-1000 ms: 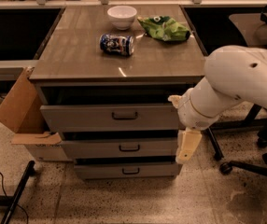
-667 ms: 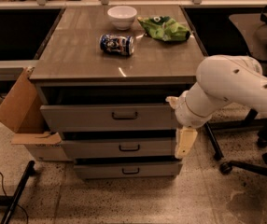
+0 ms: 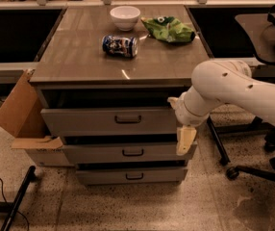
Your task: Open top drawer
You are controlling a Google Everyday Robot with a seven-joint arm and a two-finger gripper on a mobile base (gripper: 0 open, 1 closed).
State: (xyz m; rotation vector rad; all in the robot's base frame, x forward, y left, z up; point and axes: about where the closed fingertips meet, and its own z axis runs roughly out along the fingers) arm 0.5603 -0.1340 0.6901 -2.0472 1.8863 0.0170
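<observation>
A: Top drawer [image 3: 80,122]?
B: Under the worktop's [image 3: 80,57] front edge, standing partly out.
A: Pincer [image 3: 185,140]?
B: Below the front right corner, at the drawer's right end. Apart or together: apart.

- The white arm [image 3: 238,88] reaches in from the right, sloping down to the left.
- The ribbed wrist [image 3: 193,110] bends downward.
- The gripper [image 3: 184,139] hangs below the wrist, right of centre, pointing down.
</observation>
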